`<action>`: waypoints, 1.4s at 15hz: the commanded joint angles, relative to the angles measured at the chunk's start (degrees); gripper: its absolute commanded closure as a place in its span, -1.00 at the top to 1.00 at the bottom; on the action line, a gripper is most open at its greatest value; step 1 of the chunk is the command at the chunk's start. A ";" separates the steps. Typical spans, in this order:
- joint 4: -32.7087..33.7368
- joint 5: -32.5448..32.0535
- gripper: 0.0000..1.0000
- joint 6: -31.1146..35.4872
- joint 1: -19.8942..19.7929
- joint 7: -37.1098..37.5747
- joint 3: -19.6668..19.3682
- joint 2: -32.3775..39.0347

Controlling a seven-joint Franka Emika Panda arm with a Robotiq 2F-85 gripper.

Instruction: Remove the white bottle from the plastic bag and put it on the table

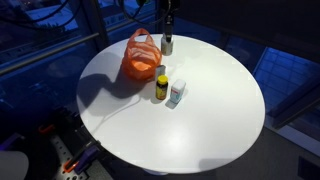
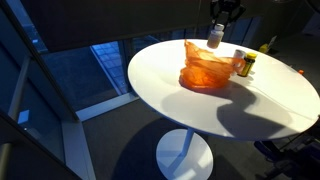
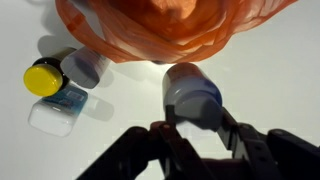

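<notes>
My gripper is shut on the white bottle, a small white cylinder held upright between the fingers. In both exterior views the bottle is outside the plastic bag, just past it near the table's far edge. It does not touch the top. The orange crinkled plastic bag lies on the round white table right beside the bottle.
A yellow bottle and a pale bluish bottle stand next to the bag. A third small greyish bottle sits between them and the bag. The table edge is close behind the gripper.
</notes>
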 commanded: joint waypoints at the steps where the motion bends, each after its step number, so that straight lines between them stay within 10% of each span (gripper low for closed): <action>1: 5.36 -0.67 -0.62 -2.27 -1.07 3.99 -0.94 4.38; 19: 8.94 -0.84 -0.62 -5.18 -3.71 5.07 -3.17 13.86; 20: 8.80 -0.78 -0.38 -5.29 -3.71 4.95 -3.16 13.82; 21: 8.47 -0.54 0.38 -5.72 -3.87 4.27 -2.86 13.44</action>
